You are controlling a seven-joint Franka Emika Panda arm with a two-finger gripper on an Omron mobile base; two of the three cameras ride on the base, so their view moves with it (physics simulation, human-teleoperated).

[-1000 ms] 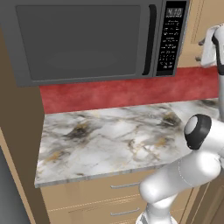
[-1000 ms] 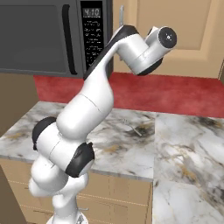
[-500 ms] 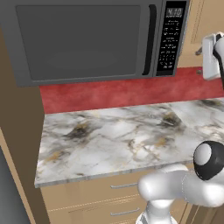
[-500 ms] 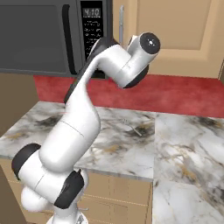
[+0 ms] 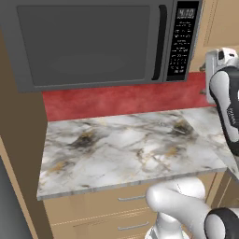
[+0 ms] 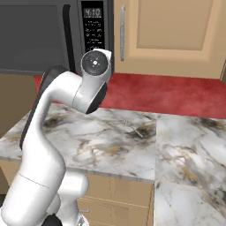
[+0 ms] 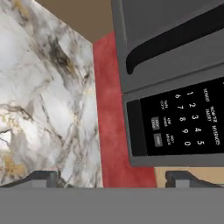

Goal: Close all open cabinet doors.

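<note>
A tall light-tan cabinet door (image 6: 172, 35) with a recessed panel and a long vertical silver handle (image 6: 122, 33) hangs to the right of the microwave and looks flush with its frame. Its edge also shows at the top right of the left base view as the cabinet door (image 5: 223, 23). My hand (image 5: 217, 70) hovers just below that door, by the microwave's right side. In the hand view my gripper (image 7: 111, 179) is open, its fingertips (image 7: 41, 177) set wide apart with nothing between them, facing the microwave keypad (image 7: 183, 122).
A dark grey microwave (image 5: 93, 44) hangs over a marble counter (image 5: 126, 149) backed by a red splashback (image 5: 116, 100). Drawer fronts (image 5: 116, 205) sit below the counter. A tan side wall (image 5: 18, 154) closes the left. My white arm (image 6: 66, 101) crosses the right base view.
The jaws have opened wider. The hand has dropped slightly below the cabinet door, and the arm's elbow has swung left and lower in the right base view.
</note>
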